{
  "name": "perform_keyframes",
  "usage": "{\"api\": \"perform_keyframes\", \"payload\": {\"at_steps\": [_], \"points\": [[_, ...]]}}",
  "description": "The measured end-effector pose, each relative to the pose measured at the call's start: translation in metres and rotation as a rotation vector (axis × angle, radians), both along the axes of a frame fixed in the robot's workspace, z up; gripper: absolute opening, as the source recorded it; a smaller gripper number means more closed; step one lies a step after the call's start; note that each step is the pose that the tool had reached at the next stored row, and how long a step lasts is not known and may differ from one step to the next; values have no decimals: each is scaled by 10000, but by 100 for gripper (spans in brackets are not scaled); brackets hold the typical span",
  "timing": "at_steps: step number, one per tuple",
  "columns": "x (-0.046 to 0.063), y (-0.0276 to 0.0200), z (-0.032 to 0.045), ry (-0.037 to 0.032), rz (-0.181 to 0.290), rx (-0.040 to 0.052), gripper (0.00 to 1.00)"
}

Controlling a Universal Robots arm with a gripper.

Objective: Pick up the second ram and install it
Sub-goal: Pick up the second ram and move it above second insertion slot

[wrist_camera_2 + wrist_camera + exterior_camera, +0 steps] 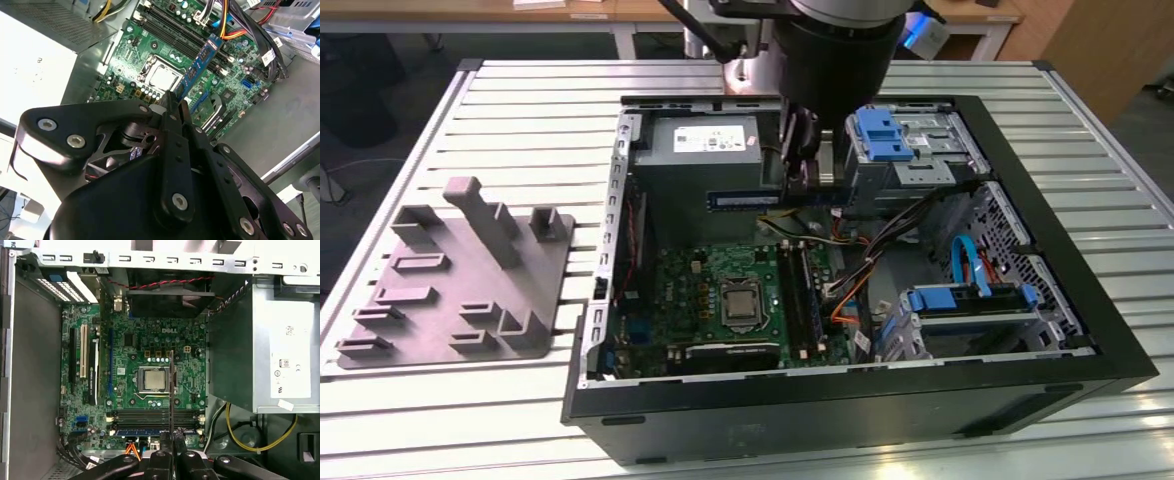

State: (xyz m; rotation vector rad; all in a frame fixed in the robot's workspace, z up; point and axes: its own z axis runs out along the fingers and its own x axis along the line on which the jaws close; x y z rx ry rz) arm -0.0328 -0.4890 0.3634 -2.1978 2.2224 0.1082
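My gripper [798,183] is shut on the second ram [750,200], a long thin blue stick with a white label, held level on its edge. It hangs inside the open computer case [1067,300], above the motherboard [700,285] and beside the power supply [700,140]. In the second wrist view the second ram [197,67] sticks out past the gripper [172,102] over the board. In the first wrist view the second ram [171,390] is a narrow dark strip running from the gripper [171,442] across the memory slots [150,416]. The slot nearest the gripper holds a blue-labelled module [145,431].
A grey plastic fixture tray [454,280] lies on the slatted table at the exterior view's left. Inside the case are the processor socket [152,379], drive cages with blue clips [897,130], [961,300], and bundles of cables [881,250] close to the slots.
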Motion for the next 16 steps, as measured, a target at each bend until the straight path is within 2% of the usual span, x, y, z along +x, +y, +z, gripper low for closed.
{"api": "perform_keyframes", "payload": {"at_steps": [16], "points": [[26, -7, -190, 3, -1, 1, 14]]}}
